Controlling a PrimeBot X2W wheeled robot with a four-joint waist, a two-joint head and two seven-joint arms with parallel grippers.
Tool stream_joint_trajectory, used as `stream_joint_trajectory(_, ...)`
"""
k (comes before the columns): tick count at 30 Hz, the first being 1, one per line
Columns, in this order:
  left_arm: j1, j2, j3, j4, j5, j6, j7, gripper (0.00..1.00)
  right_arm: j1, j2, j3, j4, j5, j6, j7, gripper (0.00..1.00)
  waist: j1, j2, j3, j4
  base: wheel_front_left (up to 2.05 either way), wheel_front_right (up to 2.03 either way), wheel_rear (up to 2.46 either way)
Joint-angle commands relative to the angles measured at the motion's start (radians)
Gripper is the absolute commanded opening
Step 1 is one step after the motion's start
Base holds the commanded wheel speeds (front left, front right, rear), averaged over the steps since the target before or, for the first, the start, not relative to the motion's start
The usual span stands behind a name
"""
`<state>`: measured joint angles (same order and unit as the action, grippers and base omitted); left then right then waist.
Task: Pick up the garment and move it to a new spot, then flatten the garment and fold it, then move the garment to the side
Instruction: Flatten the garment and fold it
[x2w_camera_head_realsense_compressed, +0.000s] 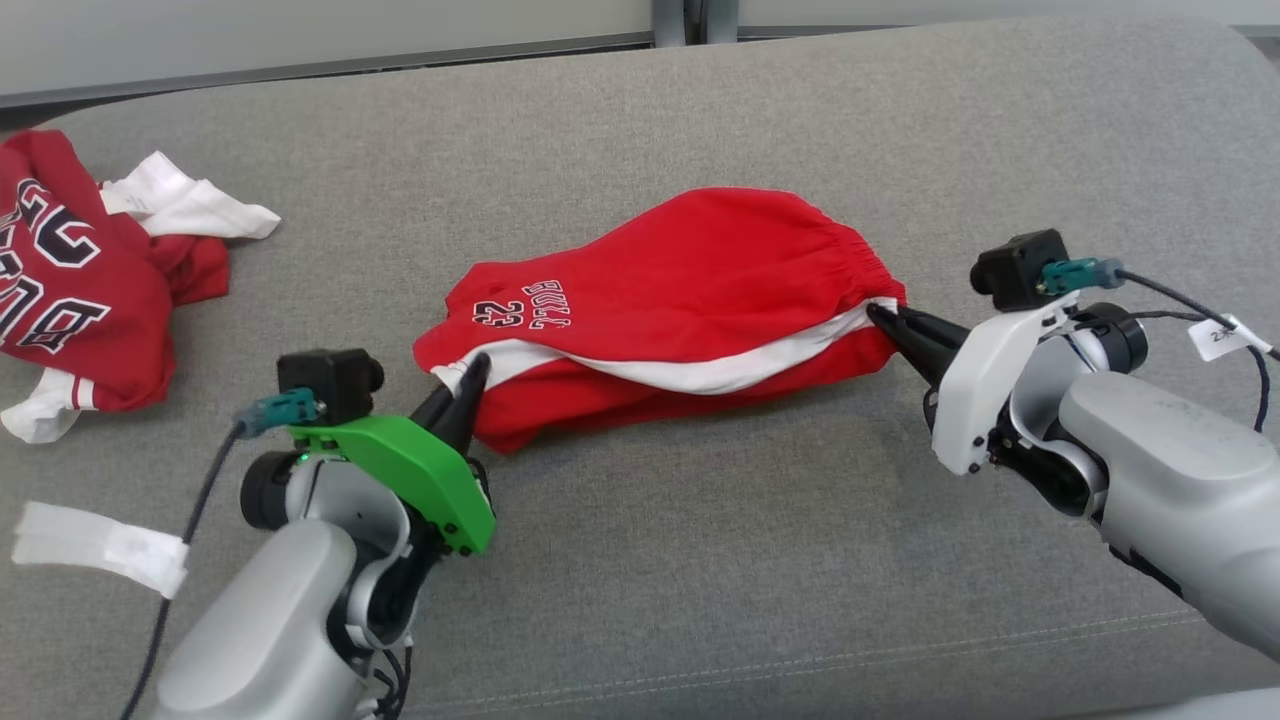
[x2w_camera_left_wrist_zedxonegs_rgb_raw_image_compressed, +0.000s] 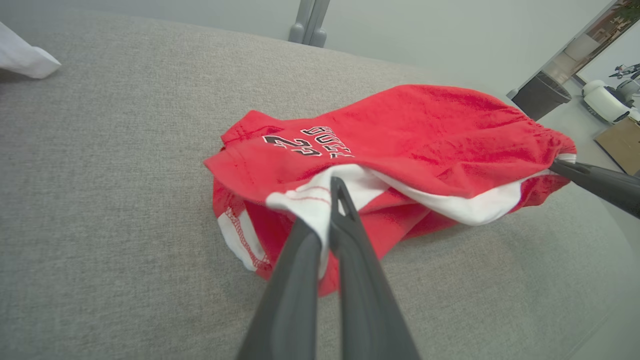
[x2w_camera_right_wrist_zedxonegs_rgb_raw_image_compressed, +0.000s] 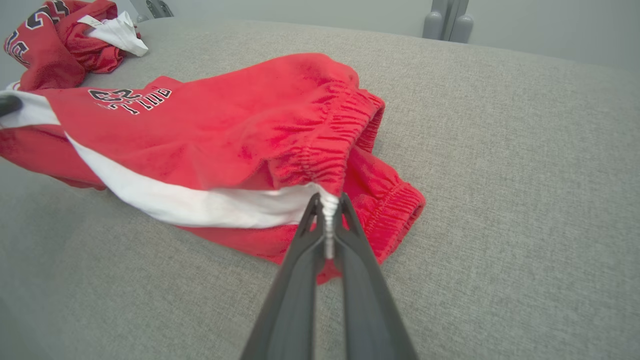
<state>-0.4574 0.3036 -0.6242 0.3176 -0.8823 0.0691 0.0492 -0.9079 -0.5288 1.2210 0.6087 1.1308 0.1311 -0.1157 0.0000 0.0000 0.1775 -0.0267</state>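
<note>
The left gripper pinches the red shorts at the leg hem, the right gripper at the waistband; pulling apart too hard could slip either thin pinch.

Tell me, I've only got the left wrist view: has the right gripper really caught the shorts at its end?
Observer: Yes. The right gripper is shut on the shorts, pinching the end of the white stripe at the elastic waistband.
Operator: Anything lying off to the robot's left?
Observer: A second red garment lies crumpled at the far left of the grey surface, apart from the shorts.
</note>
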Motion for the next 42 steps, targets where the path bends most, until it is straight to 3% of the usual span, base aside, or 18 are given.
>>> stream_joint_trajectory(1, -0.021, 0.025, 0.009, -0.024, -0.012, -0.008, 0.019, 0.0, -0.016, -0.013, -0.008, -0.014, 0.03, -0.001, 0.004, 0.0, 0.0, 0.0, -0.023, -0.001, 0.0, 0.0, 0.0)
stream_joint_trajectory(8, -0.088, 0.132, 0.07, -0.172, -0.097, -0.02, 0.17, 0.0, -0.058, -0.072, -0.059, -0.096, 0.191, -0.001, 0.052, 0.0, 0.0, 0.0, -0.111, -0.004, 0.0, 0.0, 0.0)
stream_joint_trajectory(17, -0.22, 0.164, 0.09, -0.189, -0.137, -0.039, 0.286, 0.0, -0.142, -0.106, -0.106, -0.128, 0.281, -0.001, 0.145, 0.0, 0.0, 0.0, -0.202, -0.014, 0.0, 0.0, 0.0)
stream_joint_trajectory(25, -0.391, 0.157, 0.102, -0.139, -0.123, -0.06, 0.332, 0.0, -0.263, -0.097, -0.133, -0.11, 0.287, -0.001, 0.228, 0.0, 0.0, 0.0, -0.245, -0.029, 0.0, 0.0, 0.0)
stream_joint_trajectory(32, -0.502, 0.125, 0.086, -0.056, -0.106, -0.054, 0.364, 0.0, -0.35, -0.059, -0.148, -0.035, 0.247, -0.001, 0.236, 0.0, 0.0, 0.0, -0.239, -0.021, 0.0, 0.0, 0.0)
stream_joint_trajectory(36, -0.555, 0.097, 0.073, 0.02, -0.083, -0.052, 0.358, 0.0, -0.397, -0.015, -0.148, 0.048, 0.194, -0.001, 0.192, 0.0, 0.0, 0.0, -0.199, -0.006, 0.0, 0.0, 0.0)
stream_joint_trajectory(42, -0.716, 0.041, 0.078, 0.15, 0.017, -0.028, 0.214, 0.0, -0.538, 0.063, -0.156, 0.23, 0.051, -0.001, 0.054, 0.0, 0.0, 0.0, -0.07, 0.033, 0.0, 0.0, 0.0)
